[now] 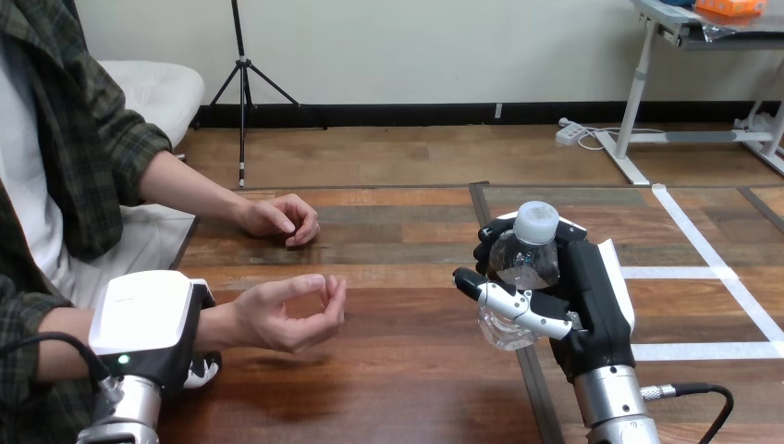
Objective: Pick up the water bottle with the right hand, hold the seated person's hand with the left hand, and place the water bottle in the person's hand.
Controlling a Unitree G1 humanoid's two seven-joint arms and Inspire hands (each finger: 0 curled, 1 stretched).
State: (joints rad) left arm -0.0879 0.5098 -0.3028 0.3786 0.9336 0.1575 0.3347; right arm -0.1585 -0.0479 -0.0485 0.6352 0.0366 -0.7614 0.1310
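Clear bottle point(527, 264), one, gripped by right robot hand point(592, 296); left robot hand point(148, 319) clasps wrist point(217, 324).

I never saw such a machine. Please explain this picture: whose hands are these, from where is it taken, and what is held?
This is a humanoid robot at a wooden table. A camera on its head took the picture, looking down, so its own arms enter from below. Its right hand curls round a clear bottle with a white cap, held upright. Its left hand is closed round the wrist of the person's nearer hand, which is cupped and empty. The person's farther hand rests on the table, loosely curled.
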